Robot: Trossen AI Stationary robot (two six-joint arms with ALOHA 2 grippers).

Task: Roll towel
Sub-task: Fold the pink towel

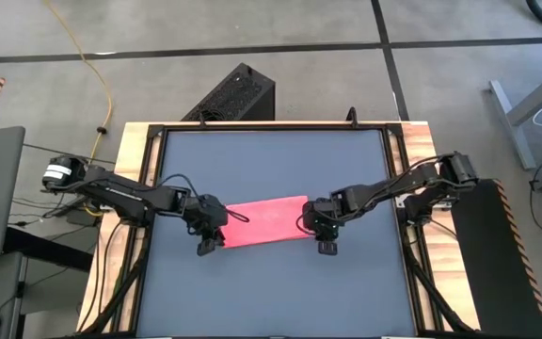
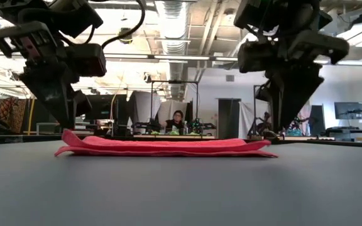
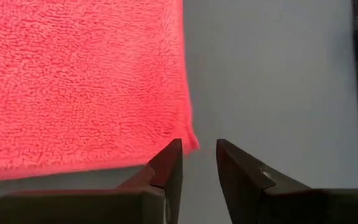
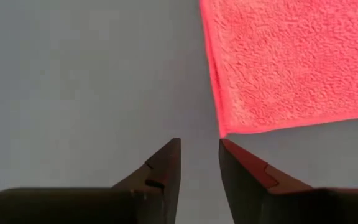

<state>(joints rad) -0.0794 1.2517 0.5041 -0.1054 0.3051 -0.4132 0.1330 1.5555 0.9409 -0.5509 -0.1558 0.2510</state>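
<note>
The bright pink towel (image 1: 266, 221) lies flat on the dark grey tabletop (image 1: 271, 292), folded in several layers as the low view (image 2: 168, 147) shows. My left gripper (image 1: 207, 248) points down at the towel's near left corner (image 3: 193, 144), with its fingers a narrow gap apart (image 3: 197, 154). My right gripper (image 1: 327, 247) points down at the towel's near right corner (image 4: 222, 132), also with a narrow gap (image 4: 199, 150). Each corner shows just ahead of the gap between the fingertips. My left gripper stands over the towel's near left corner (image 3: 193, 144), coming from above; I cannot tell whether its fingers touch the cloth. My right gripper stands over the near right corner (image 4: 222, 132), coming from above; I cannot tell whether it touches either.
Bare grey tabletop lies on the near side (image 1: 271, 301) and the far side (image 1: 271, 160) of the towel. A black perforated box (image 1: 233, 94) sits on the floor beyond the far edge. A person (image 2: 178, 119) sits far off in the room behind.
</note>
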